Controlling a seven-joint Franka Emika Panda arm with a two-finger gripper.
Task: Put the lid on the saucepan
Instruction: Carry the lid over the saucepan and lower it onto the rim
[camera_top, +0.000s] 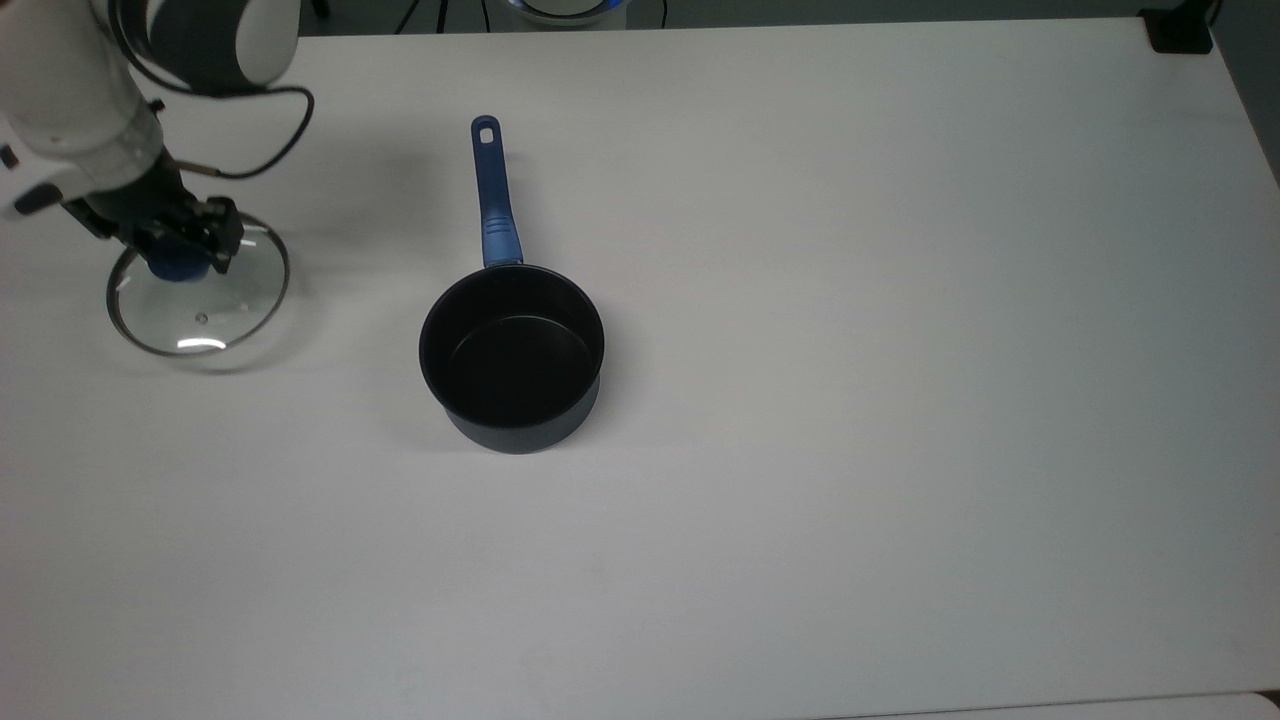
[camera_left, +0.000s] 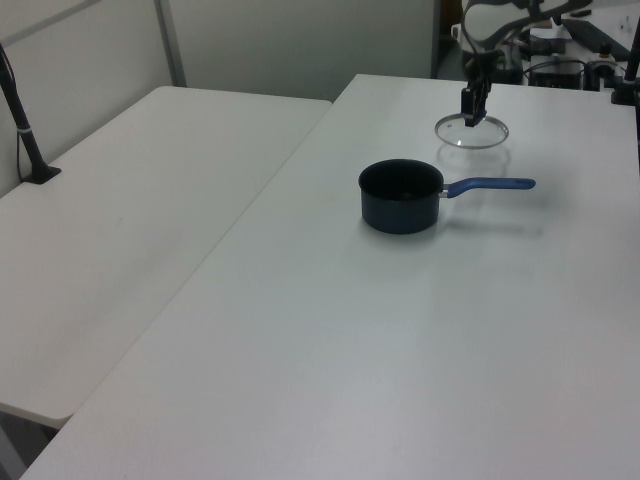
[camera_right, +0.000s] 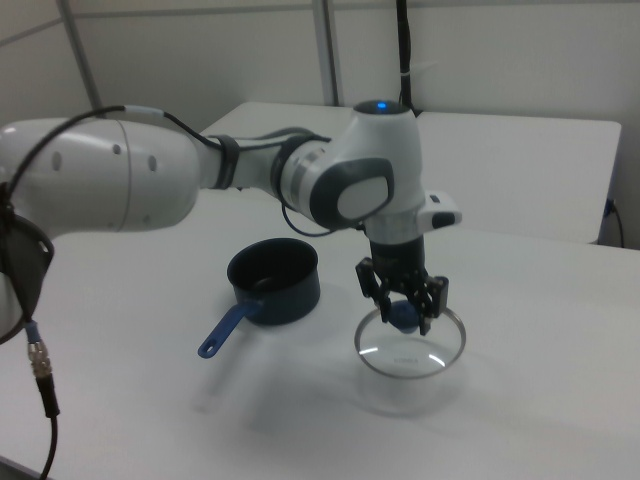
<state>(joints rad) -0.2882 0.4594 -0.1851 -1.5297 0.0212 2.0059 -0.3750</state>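
Gripping the lid (camera_right: 410, 344) by its blue knob, my gripper (camera_right: 404, 305) is seemingly holding it airborne; I'm keeping it level while aiming for the saucepan (camera_right: 273, 281).

Top view looked straight down on the tabletop (camera_top: 850, 400). Left view stood far off, low along its length; right view sat close, opposite. All three shared the saucepan (camera_top: 512, 358) (camera_left: 401, 196) (camera_right: 274, 281).

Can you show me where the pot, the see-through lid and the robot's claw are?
saucepan (camera_top: 512, 355): top view, on its black inside.
lid (camera_top: 215, 310): top view, on the clear glass beside the blue knob.
gripper (camera_right: 404, 312): right view, between the fingertips closed round the lid's knob.
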